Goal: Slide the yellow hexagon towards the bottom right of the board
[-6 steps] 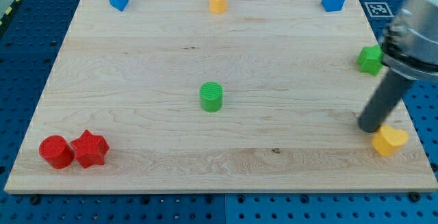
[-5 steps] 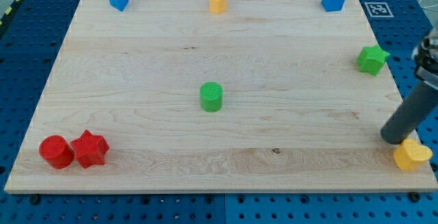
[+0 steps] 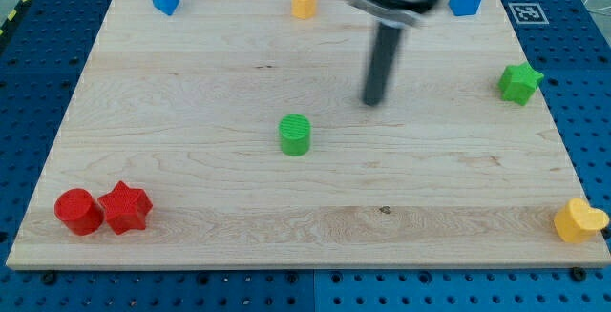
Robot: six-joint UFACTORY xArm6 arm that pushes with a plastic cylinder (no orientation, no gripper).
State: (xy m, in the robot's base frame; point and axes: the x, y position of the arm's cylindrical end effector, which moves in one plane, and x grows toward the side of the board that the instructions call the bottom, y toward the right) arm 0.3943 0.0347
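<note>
Your tip (image 3: pixel 371 102) has swung from the near-right yellow heart (image 3: pixel 579 220) toward the far yellow hexagon (image 3: pixel 304 1); no fingers exist.

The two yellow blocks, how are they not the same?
The yellow hexagon sits at the top edge of the board; the yellow heart sits at its bottom right corner. The hexagon has flat sides; the heart is rounded and lobed. Both are yellow, and my tip touches neither.

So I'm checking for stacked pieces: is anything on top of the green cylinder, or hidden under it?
Nothing sits on the green cylinder; its ridged top is bare. It stands on the wooden board, and its base hides what lies beneath. My tip is up and to the view's right, apart from it.
</note>
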